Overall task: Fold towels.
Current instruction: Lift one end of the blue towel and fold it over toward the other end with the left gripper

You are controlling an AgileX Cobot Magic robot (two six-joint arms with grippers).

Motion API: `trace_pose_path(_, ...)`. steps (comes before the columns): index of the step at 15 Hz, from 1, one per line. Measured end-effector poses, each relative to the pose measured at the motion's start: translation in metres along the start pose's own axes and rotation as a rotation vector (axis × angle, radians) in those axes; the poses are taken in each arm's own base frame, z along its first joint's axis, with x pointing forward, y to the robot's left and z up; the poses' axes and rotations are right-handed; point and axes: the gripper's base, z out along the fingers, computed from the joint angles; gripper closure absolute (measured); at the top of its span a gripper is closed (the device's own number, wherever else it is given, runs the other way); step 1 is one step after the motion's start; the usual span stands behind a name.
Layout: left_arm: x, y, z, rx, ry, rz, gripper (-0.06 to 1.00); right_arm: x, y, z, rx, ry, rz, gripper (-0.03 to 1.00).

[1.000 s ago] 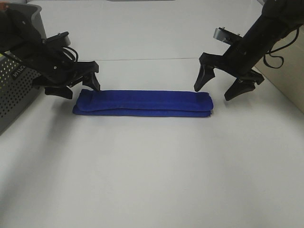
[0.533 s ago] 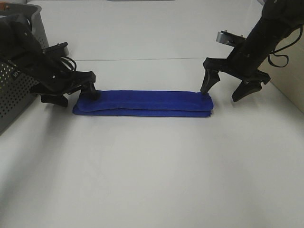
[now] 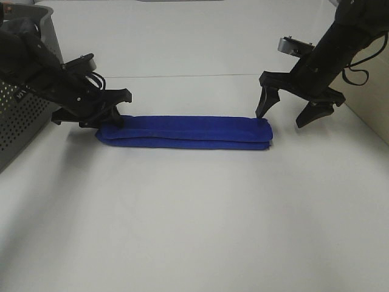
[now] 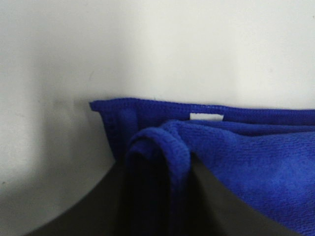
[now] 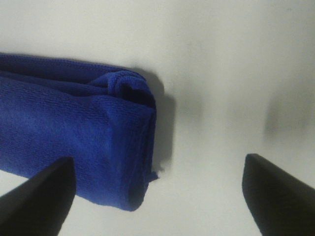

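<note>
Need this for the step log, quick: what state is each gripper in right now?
Left gripper: closed on the left end of the blue towel.
Right gripper: open, holding nothing, at the towel's right end.

Lab: white worktable (image 3: 194, 231), perforated grey bin (image 3: 15, 121)

Both arms matte black. Left arm (image 3: 51, 76): black cables (image 3: 92, 78) looped at wrist. Right arm (image 3: 334, 48): grey block (image 3: 290, 45) on wrist, cable loop (image 3: 354, 74) behind. Right gripper (image 3: 281, 119) fingers (image 3: 265, 100) tapered, pointed.
</note>
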Motion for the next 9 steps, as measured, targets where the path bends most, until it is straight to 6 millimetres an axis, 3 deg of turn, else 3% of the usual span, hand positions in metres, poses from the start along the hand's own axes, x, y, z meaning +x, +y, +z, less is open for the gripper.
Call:
trace_pose_path(2, 0.000, 0.000, 0.000, -0.002, -0.002, 0.003, 0.89, 0.000, 0.000, 0.000, 0.000, 0.000, 0.000, 0.11)
trace_pose_path(6, -0.003, 0.004, -0.009, -0.026, 0.007, 0.036, 0.90, 0.000, 0.000, 0.000, 0.000, 0.000, 0.000, 0.11)
trace_pose_path(9, -0.014, 0.009, -0.045, -0.091, 0.015, 0.043, 0.90, 0.000, 0.000, 0.000, 0.000, 0.001, 0.000, 0.11)
